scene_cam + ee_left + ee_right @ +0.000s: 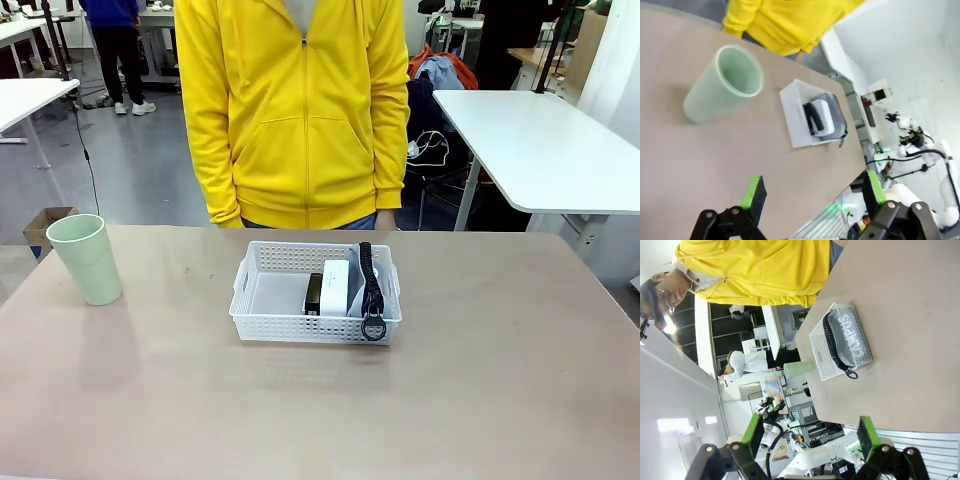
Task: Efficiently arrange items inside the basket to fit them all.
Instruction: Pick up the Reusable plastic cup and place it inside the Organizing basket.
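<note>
Stapler (314, 293), white block (335, 287) and CAMPUS pouch (372, 280) crowd the basket (262, 322) on its right half; the green cup (86, 258) waits outside, well left. Left gripper (813, 182) and right gripper (810, 425) gape empty.

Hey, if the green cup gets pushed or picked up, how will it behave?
The cup stands tall on a narrower base, so a push near the rim would probably tip it, and then it may roll. It looks empty, so likely light.
</note>
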Tool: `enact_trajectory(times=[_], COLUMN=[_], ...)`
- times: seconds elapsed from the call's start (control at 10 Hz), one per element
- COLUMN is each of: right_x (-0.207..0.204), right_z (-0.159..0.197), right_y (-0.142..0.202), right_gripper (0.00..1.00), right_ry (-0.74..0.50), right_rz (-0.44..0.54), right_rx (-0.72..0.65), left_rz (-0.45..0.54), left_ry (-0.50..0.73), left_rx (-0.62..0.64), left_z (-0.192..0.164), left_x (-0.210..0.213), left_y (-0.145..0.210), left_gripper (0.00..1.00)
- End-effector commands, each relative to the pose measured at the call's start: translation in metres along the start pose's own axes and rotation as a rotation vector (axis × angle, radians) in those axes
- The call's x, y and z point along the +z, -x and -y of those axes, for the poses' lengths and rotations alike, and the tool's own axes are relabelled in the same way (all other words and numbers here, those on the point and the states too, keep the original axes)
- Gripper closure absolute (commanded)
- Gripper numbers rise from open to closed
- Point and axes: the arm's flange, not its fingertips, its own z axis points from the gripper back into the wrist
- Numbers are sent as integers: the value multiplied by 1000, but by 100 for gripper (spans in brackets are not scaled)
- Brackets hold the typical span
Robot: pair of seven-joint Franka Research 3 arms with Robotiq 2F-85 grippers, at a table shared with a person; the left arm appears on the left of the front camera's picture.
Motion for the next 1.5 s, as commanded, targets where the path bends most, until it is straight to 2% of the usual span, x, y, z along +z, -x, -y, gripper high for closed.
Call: enact_trajectory(times=[0.0,0.1,0.2,0.3,0.4,0.9,1.0,1.1,1.2,1.4], right_x=[0,0,0,0,0,0,0,0,0,0], right_z=[-4,-4,-4,-4,-4,-4,-4,-4,-4,-4], right_y=[0,0,0,0,0,0,0,0,0,0], right_gripper=[0,0,0,0,0,0,0,0,0,0], right_ry=[-22,-22,-22,-22,-22,-22,-22,-22,-22,-22], right_rz=[0,0,0,0,0,0,0,0,0,0], right_rx=[-1,-1,-1,-1,-1,-1,-1,-1,-1,-1], left_rz=[29,-4,42,135,-5,4,-48,-111,-123,-129], left_ry=[50,45,60,-27,16,7,175,314,368,344], left_rx=[63,75,104,333,113,136,-333,-558,-732,-888], left_z=[-50,-72,-89,-91,-79,-81,-84,-87,-94,-107], left_x=[-9,-14,-17,-20,-12,-17,-19,-19,-21,-23], left_y=[20,28,31,19,28,24,17,22,30,36], left_gripper=[0,0,0,0,0,0,0,0,0,0])
